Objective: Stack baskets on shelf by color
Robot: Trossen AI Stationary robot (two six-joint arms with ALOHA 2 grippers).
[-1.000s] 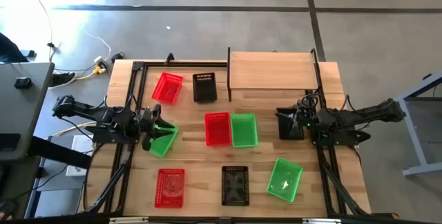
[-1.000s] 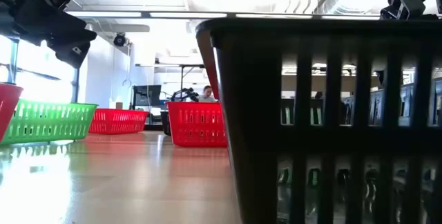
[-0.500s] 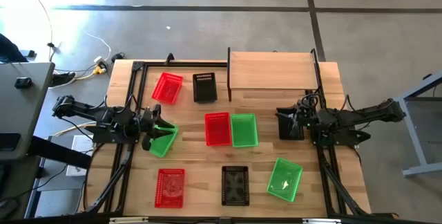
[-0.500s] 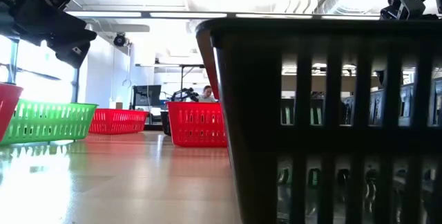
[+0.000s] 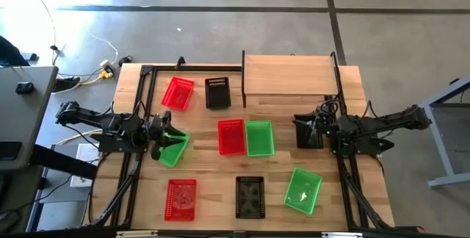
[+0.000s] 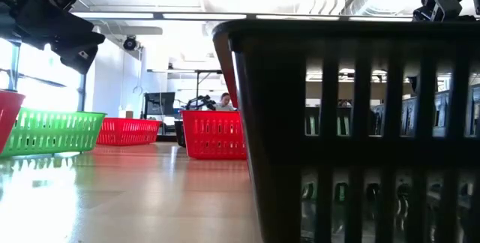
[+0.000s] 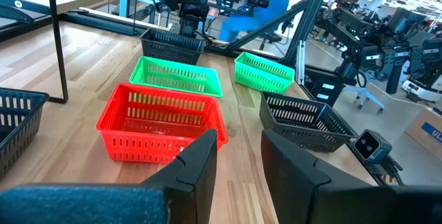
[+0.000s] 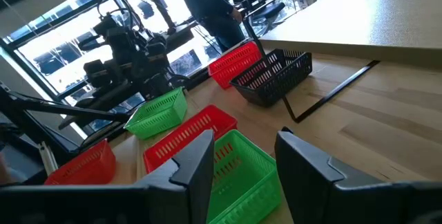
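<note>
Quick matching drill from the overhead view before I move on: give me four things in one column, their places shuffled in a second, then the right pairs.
Things:
1. shelf
2. left gripper
3. right gripper
4. red and green pair

Places:
A. table centre, side by side
B. over the black basket on the right
C. far edge of the table, nothing on it
D. over the green basket on the left

Pairs: 1-C, 2-D, 3-B, 4-A

The shelf (image 5: 288,74) stands at the table's (image 5: 205,170) far edge, right of centre. Left of it lie two baskets (image 5: 177,93) side by side. Two more touch at mid-table (image 5: 245,137). Three lie along the near edge (image 5: 250,196), well apart.
</note>
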